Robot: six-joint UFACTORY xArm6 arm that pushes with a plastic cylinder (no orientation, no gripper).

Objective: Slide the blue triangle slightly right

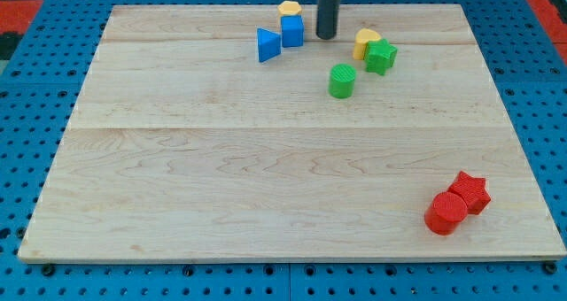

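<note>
So my tip is sitting near the top edge of the wooden board, a bit right of centre, just beside the blue cube on its right side and not quite touching it as far as I can tell. No claw on this rig, it's just a straight dark rod, so nothing is opening or closing and it isn't holding anything.

The blue triangle is lying just left of the blue cube, looking like it's touching it, also up near the top edge. A yellow block (shape looks like a hexagon, not totally sure) is sitting right behind the cube toward the top edge.

To the right of my tip, another yellow block is tucked against a green block, and a green cylinder is standing near them, a little toward the middle of the board.

Way off by the bottom right corner, a red cylinder and a red star are sitting pressed together.
</note>
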